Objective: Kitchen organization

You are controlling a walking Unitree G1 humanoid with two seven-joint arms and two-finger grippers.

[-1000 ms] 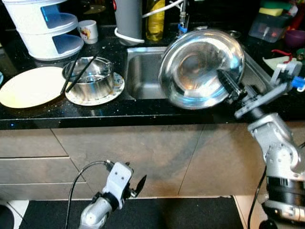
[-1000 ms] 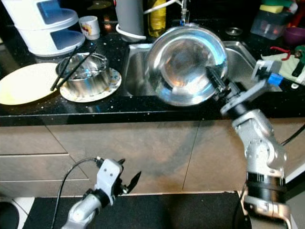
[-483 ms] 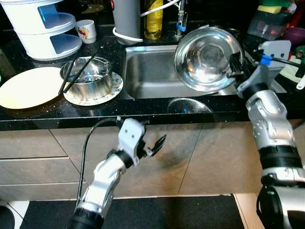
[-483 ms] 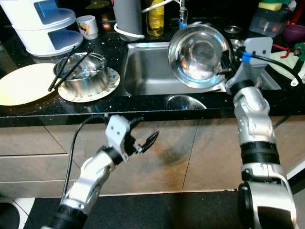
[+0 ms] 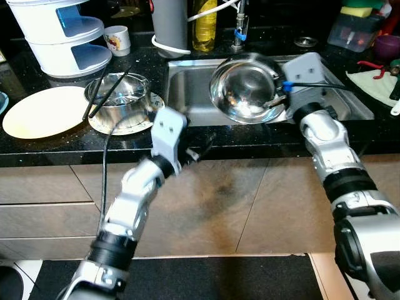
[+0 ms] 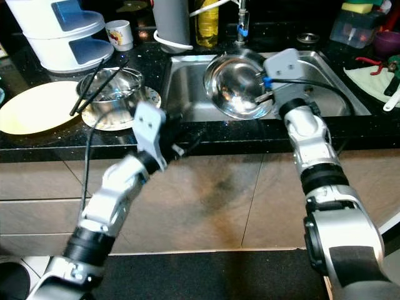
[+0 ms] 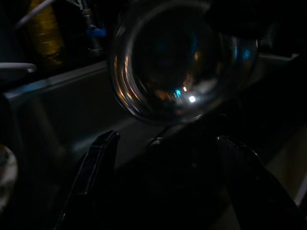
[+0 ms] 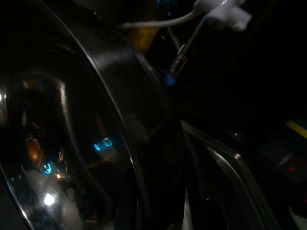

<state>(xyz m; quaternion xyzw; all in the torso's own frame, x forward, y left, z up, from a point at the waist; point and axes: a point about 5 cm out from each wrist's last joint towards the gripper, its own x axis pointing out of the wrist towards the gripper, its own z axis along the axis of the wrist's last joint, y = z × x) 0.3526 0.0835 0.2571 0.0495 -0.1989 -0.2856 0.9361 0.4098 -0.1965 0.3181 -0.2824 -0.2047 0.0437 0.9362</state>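
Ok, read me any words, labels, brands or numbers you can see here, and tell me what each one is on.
None can be read.
The mug has a coloured print: a picture, too small to make out any lettering.
The yellow bottle behind the sink: no label legible.
The bowl held by the right gripper: only reflections.

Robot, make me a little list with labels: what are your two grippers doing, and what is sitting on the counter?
right gripper: shut on the rim of the big shiny steel bowl, tilted over the steel sink
left gripper: open, raised before the counter edge, pointing toward the sink
counter left: cream round plate; small steel bowl holding black chopsticks, on a patterned plate
behind: white mug; yellow bottle
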